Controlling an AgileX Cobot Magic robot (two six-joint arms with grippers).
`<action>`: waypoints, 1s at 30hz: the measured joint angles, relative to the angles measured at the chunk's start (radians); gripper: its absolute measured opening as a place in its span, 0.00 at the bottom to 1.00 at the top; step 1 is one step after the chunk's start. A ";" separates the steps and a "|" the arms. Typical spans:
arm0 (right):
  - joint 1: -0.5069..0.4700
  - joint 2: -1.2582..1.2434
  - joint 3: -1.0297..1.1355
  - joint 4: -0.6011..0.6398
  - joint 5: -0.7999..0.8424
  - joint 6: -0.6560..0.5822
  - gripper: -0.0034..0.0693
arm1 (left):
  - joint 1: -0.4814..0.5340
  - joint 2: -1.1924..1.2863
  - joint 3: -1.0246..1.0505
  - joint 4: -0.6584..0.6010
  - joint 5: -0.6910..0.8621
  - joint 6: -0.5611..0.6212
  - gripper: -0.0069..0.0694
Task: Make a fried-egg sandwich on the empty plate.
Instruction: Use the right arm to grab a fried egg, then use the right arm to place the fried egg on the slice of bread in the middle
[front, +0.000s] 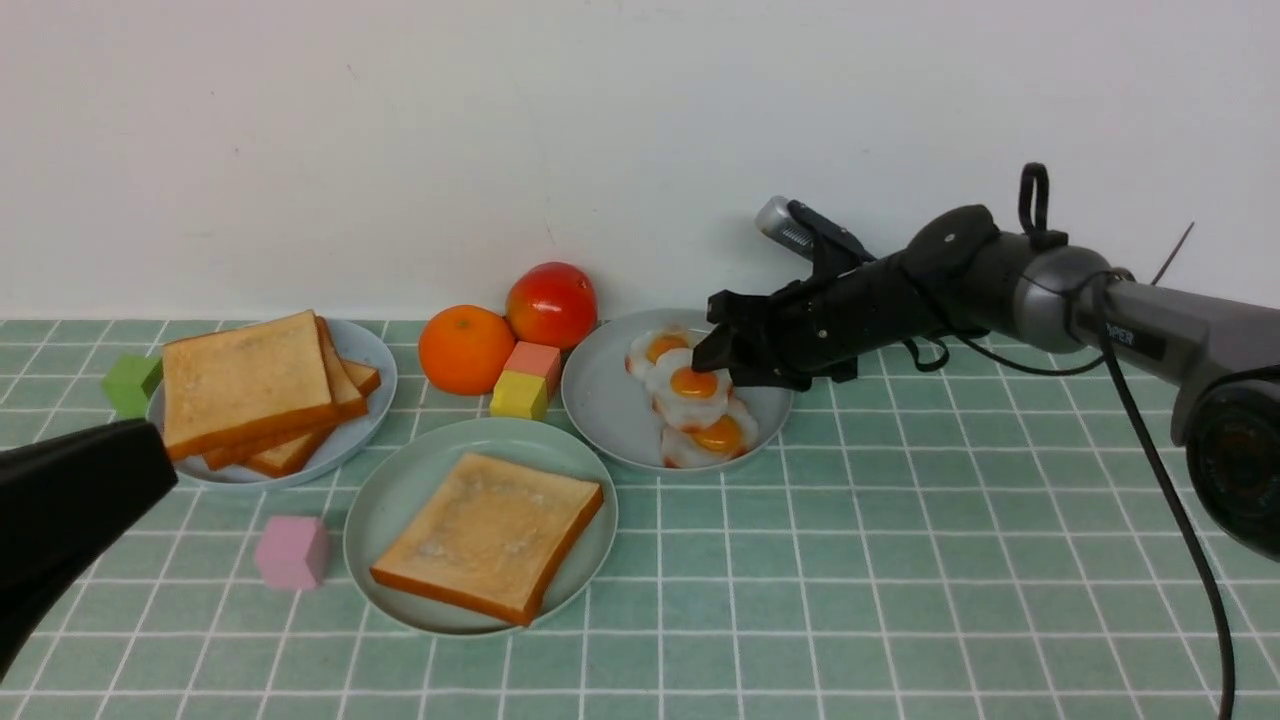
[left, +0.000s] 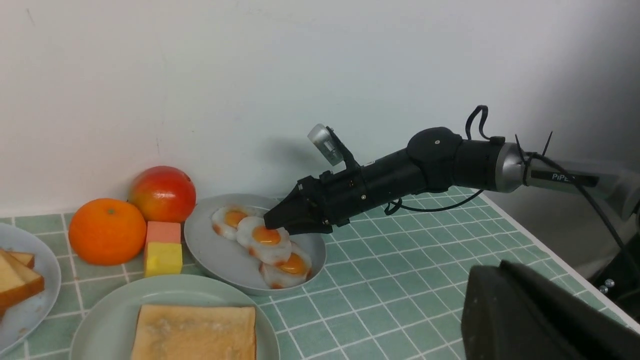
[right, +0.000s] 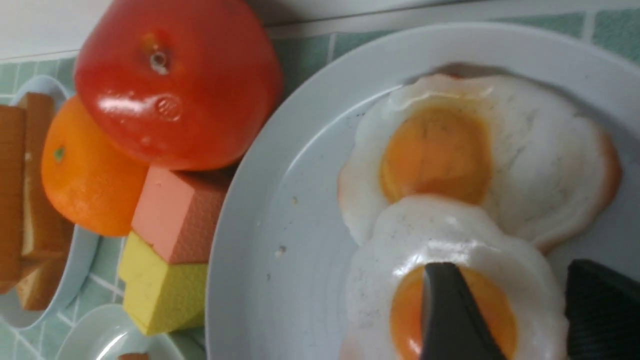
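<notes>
Egg, the middle one of three overlapping in a row on the grey plate, lies directly under the tips of the right gripper. One of the fingers hangs over its yolk and the other stands out past its edge. The jaws are apart, straddling part of the egg with nothing clamped (whether a tip touches the yolk I cannot tell). The egg is white and wavy-edged, browned at the rim, with a glossy orange yolk. Just beside the grey plate, toward the robot, the mint-green plate carries one toast slice. The left gripper, closed, hangs well apart from the grey plate.
</notes>
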 joint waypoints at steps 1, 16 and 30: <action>0.000 0.001 0.000 0.003 0.004 -0.003 0.49 | 0.000 0.000 0.000 0.000 0.000 0.000 0.07; -0.002 -0.025 -0.002 0.011 0.065 -0.023 0.12 | 0.000 0.000 0.000 0.000 0.042 0.000 0.07; 0.018 -0.307 -0.003 -0.013 0.451 -0.075 0.12 | 0.000 0.000 0.001 0.136 0.239 0.000 0.07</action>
